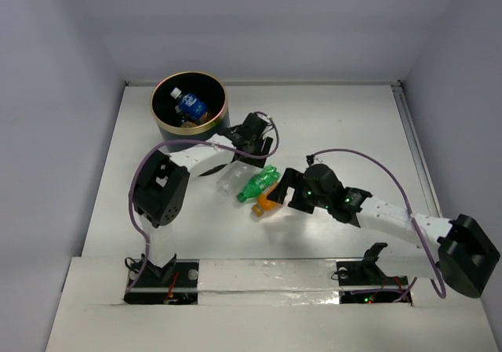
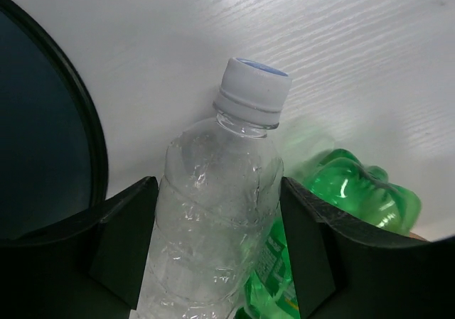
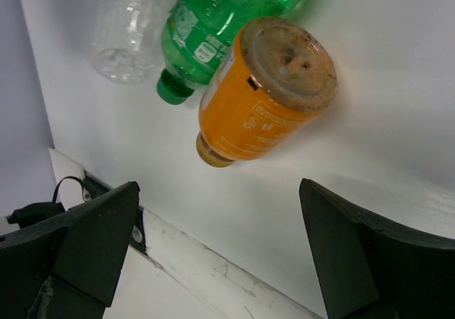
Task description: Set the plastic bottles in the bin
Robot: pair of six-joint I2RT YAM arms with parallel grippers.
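Observation:
The dark bin with a gold rim stands at the back left and holds a blue-labelled bottle. My left gripper is shut on a clear bottle with a white cap, a finger on each side. The bin's wall is just to its left. A green bottle lies beside it, also in the left wrist view. An orange bottle lies next to the green one. My right gripper is open and empty, just short of the orange bottle.
A raised white ledge runs along the near edge and shows below the right fingers. Grey walls close the table at the back and sides. Purple cables loop over both arms.

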